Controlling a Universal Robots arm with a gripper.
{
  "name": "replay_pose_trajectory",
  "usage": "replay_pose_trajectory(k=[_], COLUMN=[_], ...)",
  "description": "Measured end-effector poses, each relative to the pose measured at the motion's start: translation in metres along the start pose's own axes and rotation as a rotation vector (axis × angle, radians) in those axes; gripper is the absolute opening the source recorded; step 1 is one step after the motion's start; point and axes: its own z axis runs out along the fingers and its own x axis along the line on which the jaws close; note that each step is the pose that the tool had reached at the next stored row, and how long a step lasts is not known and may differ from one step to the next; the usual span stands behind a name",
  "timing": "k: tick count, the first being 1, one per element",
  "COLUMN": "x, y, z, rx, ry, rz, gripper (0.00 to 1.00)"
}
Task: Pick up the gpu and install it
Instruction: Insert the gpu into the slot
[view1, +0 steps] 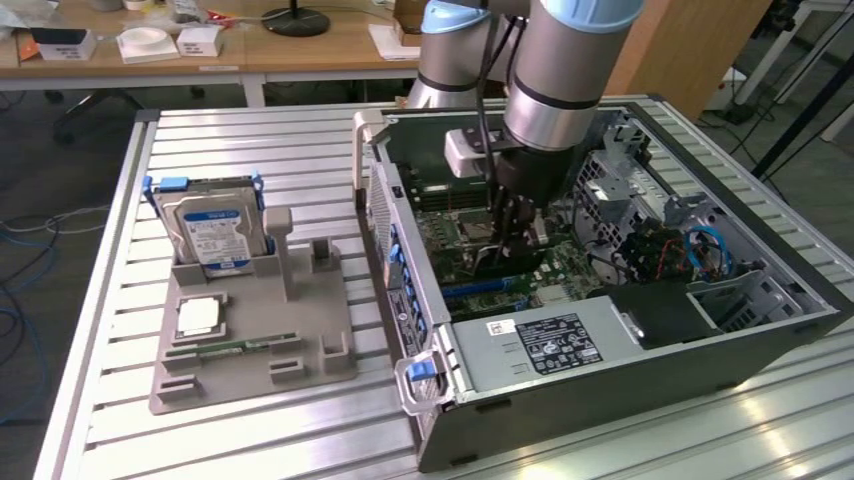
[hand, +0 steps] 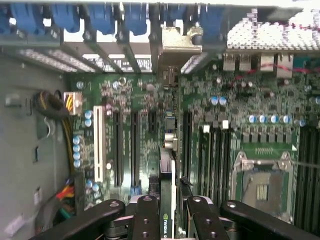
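**GPU standing edge-on over the motherboard slots**

The gripper (hand: 167, 220) is opening around the gpu (hand: 167, 165), with a gap between the card and the right finger. The card stands on edge inside the case (view1: 747, 345), directly above the motherboard (hand: 145, 100). In the wrist view its metal bracket (hand: 176, 47) sits up against the rear wall of the case, among the blue slot latches (hand: 102, 17). In the exterior view the arm (view1: 561, 70) reaches down into the case, with the gripper (view1: 511, 245) low over the motherboard. Whether the card's edge is already in a slot cannot be told.

Outside the case, on the exterior view's left, a grey holder (view1: 247, 330) carries a hard drive (view1: 214, 230), standing upright.

The main risk appears to be misalignment. Several black slots (hand: 135, 145) run parallel and close together beside the card, so a small sideways offset could drive its edge onto the board between slots, or into the wrong one. A slight tilt of the card could seat one end only. The bracket could also catch on the rear wall and block the descent, and pushing against that could bend it or make the card slip between the fingers.
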Motion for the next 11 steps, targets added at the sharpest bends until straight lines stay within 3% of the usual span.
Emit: replay_pose_trajectory(k=[11], x=[-0.0001], y=[0.0024], z=[0.0089], rx=[0.0005], ry=[-0.0004], rz=[0.0], gripper=[0.26])
